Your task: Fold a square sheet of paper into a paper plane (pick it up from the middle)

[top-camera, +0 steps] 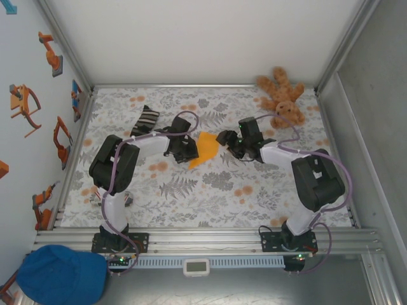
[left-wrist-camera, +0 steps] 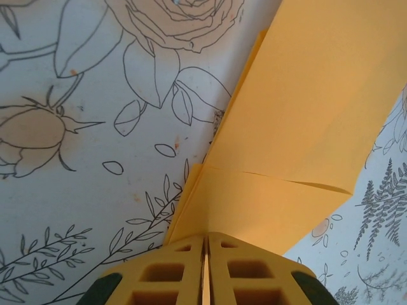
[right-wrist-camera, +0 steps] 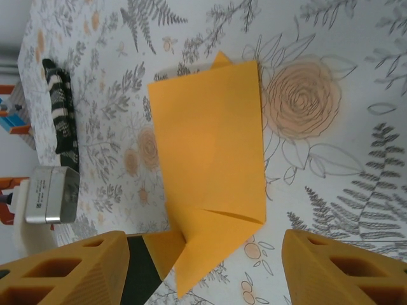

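Observation:
The square sheet of paper [top-camera: 205, 149] is orange-yellow and folded into a creased, overlapping shape, lying mid-table on the floral cloth. My left gripper [top-camera: 193, 151] is at its left edge. In the left wrist view the left gripper [left-wrist-camera: 205, 240] is shut on the sheet of paper [left-wrist-camera: 305, 121], a thin strip of it showing between the pads. My right gripper [top-camera: 224, 139] is just right of the paper. In the right wrist view the right gripper [right-wrist-camera: 205, 246] stands open, its fingers wide to either side of the paper's [right-wrist-camera: 210, 140] near corner, not touching it.
A striped black-and-white sock [top-camera: 145, 119] lies behind the left arm, also seen as the sock [right-wrist-camera: 60, 108]. A brown teddy bear [top-camera: 282, 95] sits at the back right corner. A blue cap [top-camera: 60, 274] lies off the table at the front left. Walls enclose the table.

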`<state>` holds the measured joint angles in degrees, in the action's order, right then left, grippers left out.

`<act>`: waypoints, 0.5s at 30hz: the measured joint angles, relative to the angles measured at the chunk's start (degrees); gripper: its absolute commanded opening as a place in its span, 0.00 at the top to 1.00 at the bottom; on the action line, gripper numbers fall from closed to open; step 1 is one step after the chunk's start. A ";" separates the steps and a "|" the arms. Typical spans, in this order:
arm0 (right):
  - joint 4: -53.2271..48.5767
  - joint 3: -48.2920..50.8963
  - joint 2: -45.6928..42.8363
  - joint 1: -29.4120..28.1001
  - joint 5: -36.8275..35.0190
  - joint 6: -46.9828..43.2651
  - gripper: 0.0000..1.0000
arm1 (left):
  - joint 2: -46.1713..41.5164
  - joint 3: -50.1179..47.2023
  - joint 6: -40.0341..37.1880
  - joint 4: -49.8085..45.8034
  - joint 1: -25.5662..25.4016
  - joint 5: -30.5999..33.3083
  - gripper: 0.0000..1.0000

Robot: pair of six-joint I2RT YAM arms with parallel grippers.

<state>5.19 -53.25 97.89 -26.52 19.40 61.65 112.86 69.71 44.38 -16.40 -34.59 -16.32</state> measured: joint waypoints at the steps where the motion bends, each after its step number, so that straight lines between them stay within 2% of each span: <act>1: 0.28 0.00 0.50 -0.44 0.15 0.37 0.38 | 0.00 -0.11 0.44 0.17 0.13 -0.07 0.89; 15: 3.02 -0.09 6.82 -2.93 1.86 6.08 0.39 | 0.00 -1.53 6.75 1.99 2.01 -4.35 0.88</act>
<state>8.21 -53.34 104.71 -29.45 21.26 67.72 112.86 68.18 51.13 -14.41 -32.58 -20.67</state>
